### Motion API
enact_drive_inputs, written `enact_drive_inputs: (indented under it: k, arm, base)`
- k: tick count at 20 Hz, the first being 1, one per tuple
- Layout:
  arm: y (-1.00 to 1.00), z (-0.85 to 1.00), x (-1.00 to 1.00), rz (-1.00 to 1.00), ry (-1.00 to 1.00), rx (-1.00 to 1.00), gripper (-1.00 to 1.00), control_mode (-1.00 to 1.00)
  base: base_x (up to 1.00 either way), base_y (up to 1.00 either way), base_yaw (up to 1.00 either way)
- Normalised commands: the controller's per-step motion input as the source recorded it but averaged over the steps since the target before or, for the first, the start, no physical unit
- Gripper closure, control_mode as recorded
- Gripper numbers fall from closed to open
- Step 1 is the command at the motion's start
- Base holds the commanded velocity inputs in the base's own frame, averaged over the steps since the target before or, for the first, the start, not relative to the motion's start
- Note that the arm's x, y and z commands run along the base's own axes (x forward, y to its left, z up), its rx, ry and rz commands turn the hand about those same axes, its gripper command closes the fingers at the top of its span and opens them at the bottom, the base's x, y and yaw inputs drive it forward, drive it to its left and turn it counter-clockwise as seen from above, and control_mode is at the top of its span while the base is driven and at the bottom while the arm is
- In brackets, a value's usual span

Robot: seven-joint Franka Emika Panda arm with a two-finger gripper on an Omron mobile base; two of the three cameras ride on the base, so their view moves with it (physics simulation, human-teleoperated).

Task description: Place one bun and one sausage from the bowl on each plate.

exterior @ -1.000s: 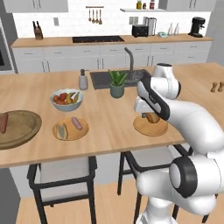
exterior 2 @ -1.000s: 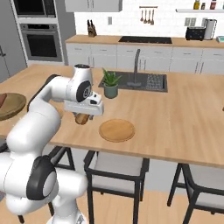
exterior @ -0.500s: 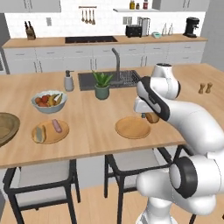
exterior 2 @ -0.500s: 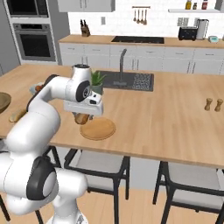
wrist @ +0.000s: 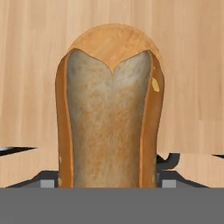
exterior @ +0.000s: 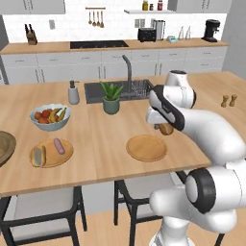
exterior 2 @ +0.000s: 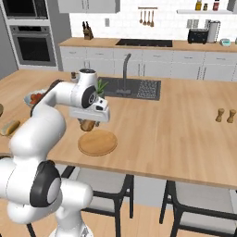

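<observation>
Wooden and pale, the island surface [exterior: 101, 139] carries everything, with a sink and a potted plant [exterior: 111, 96] behind, inside a white kitchen. Near the left edge in the left base view the olive-brown bowl [exterior: 4, 146] just shows, and beside it plate 1 [exterior: 52, 153] already carries a bun and a sausage, with the fruit bowl [exterior: 50, 116] behind it. Plate 2 [exterior: 146, 147] lies bare, well apart from plate 1 and near the front edge.

The fingers [exterior: 166, 129] are clamped on bun 2 [wrist: 110, 118], which hangs from them with its long axis lying level, along the surface; in the hand view its split, crumb-coloured face looks at the camera, with the round edge of plate 2 beyond it. Both base views put the bun above the surface at the robot's side of plate 2, so the plate lies below and farther from the robot than the grip.

My judgement: the coming move is a short shift forward, away from the robot, and downward, so the bun lands inside the disc rather than off its rim.
</observation>
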Motion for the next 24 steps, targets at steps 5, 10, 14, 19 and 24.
enact_drive_inputs:
  k: [5,10,14,19,24]
  arm:
    - [-0.12,-0.69,0.45,0.02,0.00,0.00,1.00,-1.00]
    - [-0.17,-0.83,0.38,0.02,0.00,0.00,1.00,-1.00]
    - [-0.01,-0.56,0.48,0.00,0.00,0.00,1.00,-1.00]
    - [0.00,-0.43,0.53,0.00,0.00,0.00,1.00,-1.00]
    - [0.00,-0.26,0.12,0.00,-0.01,0.00,1.00,-1.00]
  base:
    - [0.00,0.00,0.00]
    - [0.00,0.00,0.00]
    - [0.00,0.00,0.00]
    - [0.00,0.00,0.00]
    - [0.00,0.00,0.00]
